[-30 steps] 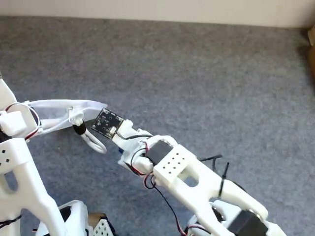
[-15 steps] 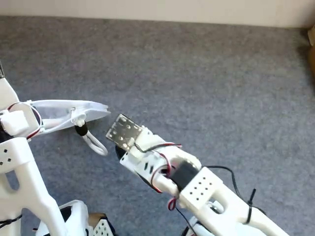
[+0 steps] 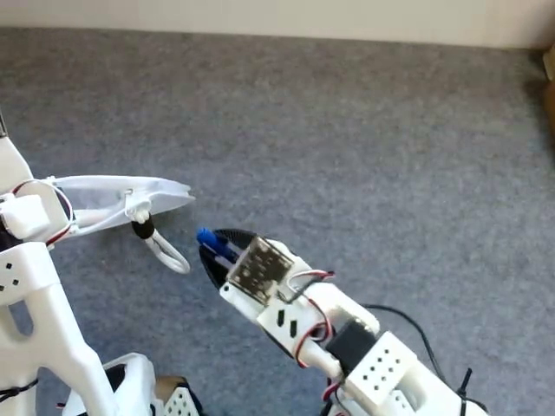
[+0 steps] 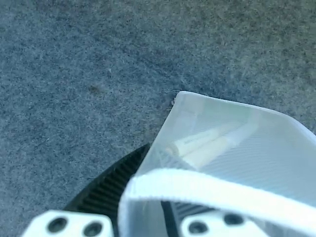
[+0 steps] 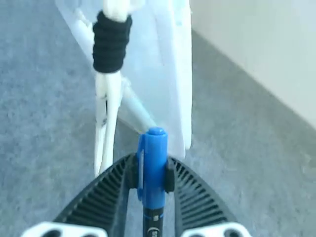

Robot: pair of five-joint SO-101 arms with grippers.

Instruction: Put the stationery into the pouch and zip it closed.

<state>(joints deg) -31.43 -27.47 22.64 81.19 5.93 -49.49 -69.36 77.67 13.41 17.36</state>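
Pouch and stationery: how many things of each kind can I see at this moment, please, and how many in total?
Pouch, held by the left fingers: 1
Blue pen, between the right fingers: 1
Pale pens, seen through the pouch wall: 2
Total: 4

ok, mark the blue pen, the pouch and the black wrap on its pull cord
blue pen [image 5: 153, 163], right wrist view, capped end
pouch [image 4: 276, 148], left wrist view, mesh side wall
black wrap [image 5: 111, 42], right wrist view, its middle
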